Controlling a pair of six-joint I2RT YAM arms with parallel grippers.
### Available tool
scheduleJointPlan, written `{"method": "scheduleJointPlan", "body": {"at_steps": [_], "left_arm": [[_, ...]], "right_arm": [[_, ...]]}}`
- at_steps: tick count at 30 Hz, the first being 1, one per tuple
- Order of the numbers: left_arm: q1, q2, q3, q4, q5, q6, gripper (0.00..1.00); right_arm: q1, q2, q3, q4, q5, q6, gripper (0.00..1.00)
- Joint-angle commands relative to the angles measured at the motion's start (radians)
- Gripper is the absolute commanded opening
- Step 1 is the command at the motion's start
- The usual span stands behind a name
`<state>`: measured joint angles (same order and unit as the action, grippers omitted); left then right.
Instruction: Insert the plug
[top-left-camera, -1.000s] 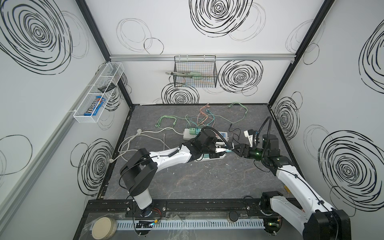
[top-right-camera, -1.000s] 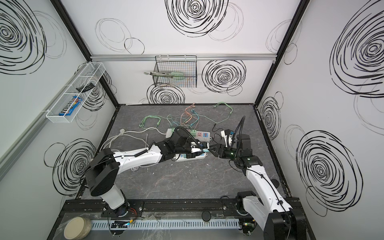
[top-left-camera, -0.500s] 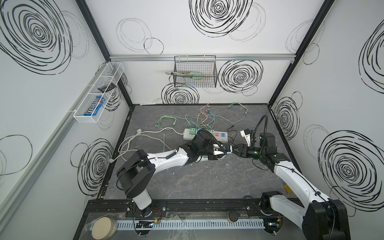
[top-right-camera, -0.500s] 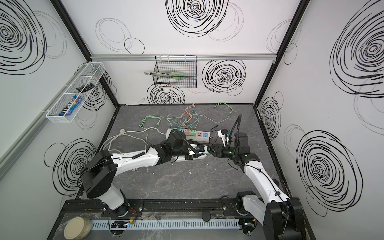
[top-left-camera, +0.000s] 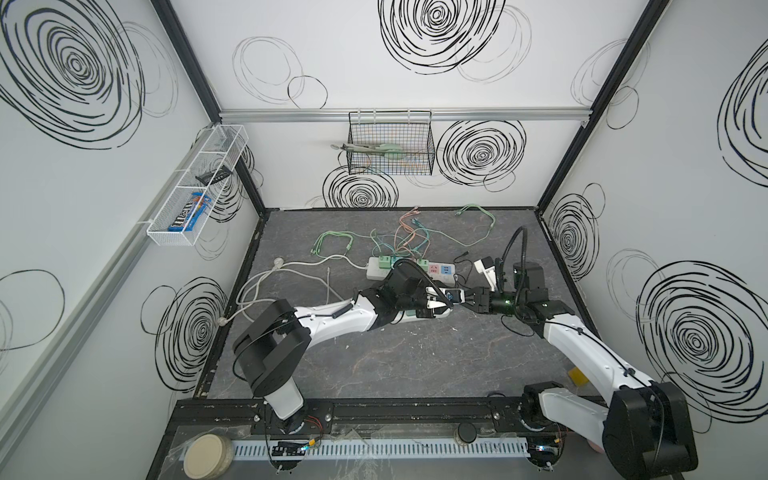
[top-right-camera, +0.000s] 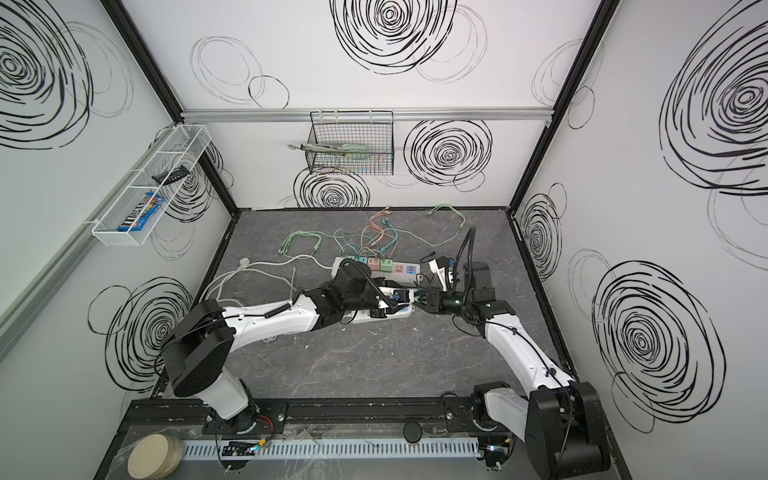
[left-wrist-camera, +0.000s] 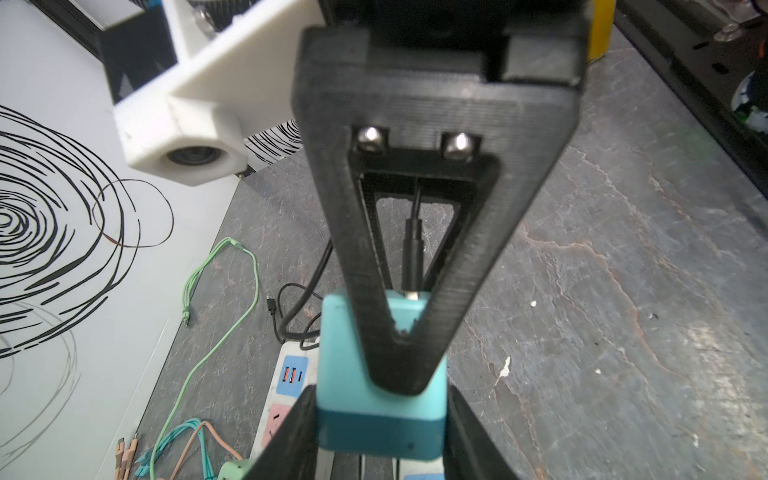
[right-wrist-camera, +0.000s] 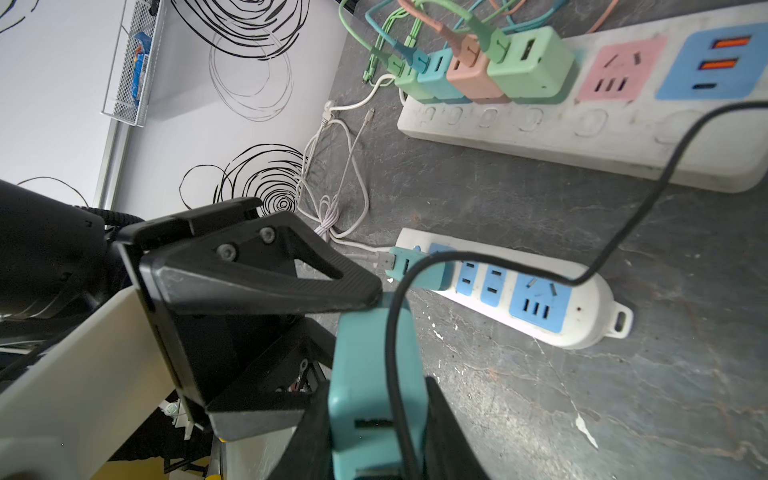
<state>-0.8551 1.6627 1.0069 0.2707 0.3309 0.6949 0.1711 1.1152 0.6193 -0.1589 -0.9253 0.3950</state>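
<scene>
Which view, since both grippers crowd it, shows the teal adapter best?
The right wrist view: the teal adapter fills the foreground, its port face and black cable plain. In the left wrist view a black finger crosses it. In both top views it is a tiny speck.

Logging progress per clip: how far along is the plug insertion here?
Done: the teal charger is picked up, black cable attached. In hand: left pincer and right pincer both grip it, mid-handover by the look. Left: seating it, probably in the near power strip, whose blue sockets stand free.
</scene>
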Motion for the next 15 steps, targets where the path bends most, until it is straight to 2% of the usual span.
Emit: {"method": "scheduleJointPlan", "body": {"at_steps": [1, 3, 4, 6, 8, 12, 15], "left_arm": [[0.007, -0.047, 0.015, 0.048, 0.001, -0.037, 0.21], [0.013, -0.067, 0.002, 0.075, -0.036, -0.084, 0.52], [0.016, -0.080, -0.011, 0.102, -0.055, -0.109, 0.64], [0.027, -0.121, -0.055, 0.175, -0.100, -0.174, 0.84], [0.030, -0.163, -0.100, 0.246, -0.180, -0.243, 0.98], [0.034, -0.237, -0.164, 0.302, -0.366, -0.381, 0.96], [0.037, -0.287, -0.205, 0.281, -0.481, -0.443, 0.96]], "right_arm": [[0.007, 0.021, 0.059, -0.023, 0.023, -0.094, 0.00], [0.006, 0.020, 0.081, -0.017, 0.055, -0.137, 0.00], [0.007, 0.016, 0.089, -0.001, 0.083, -0.148, 0.00], [0.007, 0.006, 0.095, 0.073, 0.175, -0.157, 0.00], [0.003, 0.009, 0.101, 0.143, 0.256, -0.166, 0.00], [-0.006, 0.051, 0.136, 0.255, 0.402, -0.230, 0.00], [-0.011, 0.107, 0.216, 0.237, 0.465, -0.383, 0.00]]}}
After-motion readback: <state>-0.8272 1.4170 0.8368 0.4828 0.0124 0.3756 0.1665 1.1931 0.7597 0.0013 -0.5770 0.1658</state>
